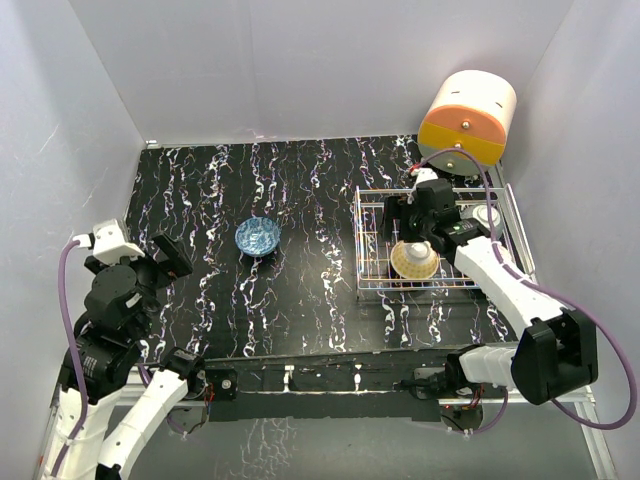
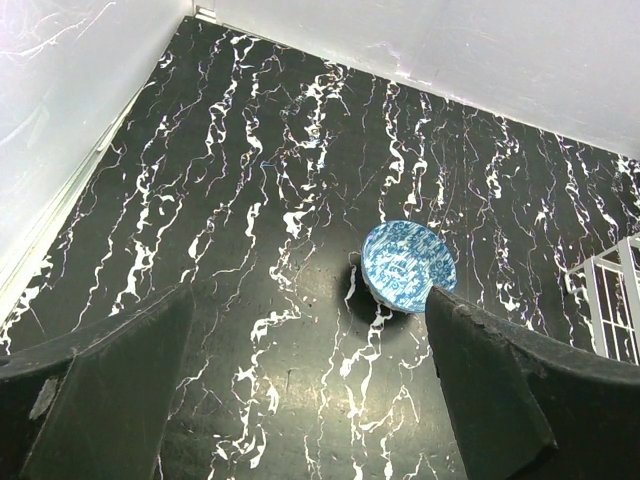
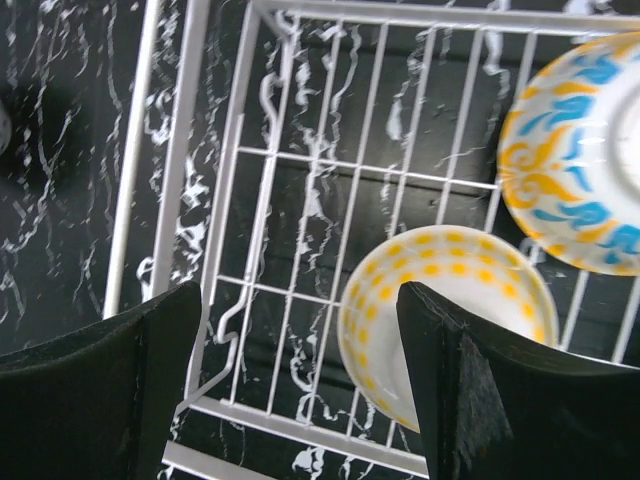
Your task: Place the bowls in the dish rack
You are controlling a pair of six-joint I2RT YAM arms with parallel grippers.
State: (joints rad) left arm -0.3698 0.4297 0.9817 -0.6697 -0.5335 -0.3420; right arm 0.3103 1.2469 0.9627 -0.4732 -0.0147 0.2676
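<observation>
A blue-patterned bowl [image 1: 258, 237] stands alone on the black marbled table, left of the dish rack [image 1: 358, 240]. In the rack lie a yellow-dotted bowl [image 1: 414, 260] and a second bowl [image 1: 487, 216], half hidden by the arm. My right gripper [image 1: 402, 215] hovers open over the rack's left part. In the right wrist view its jaws [image 3: 300, 290] stand wide over the rack wires [image 3: 300, 428], with the yellow-dotted bowl [image 3: 440, 320] under the right finger and a blue-and-orange bowl [image 3: 580, 160] beyond. My left gripper [image 1: 168, 257] is open at the left; the blue bowl [image 2: 408, 265] lies ahead of it [image 2: 308, 295].
A round cream, orange and yellow drawer unit [image 1: 467, 118] stands behind the rack at the back right. White walls close in the table on three sides. The rack's corner [image 2: 597, 300] shows at the right edge of the left wrist view.
</observation>
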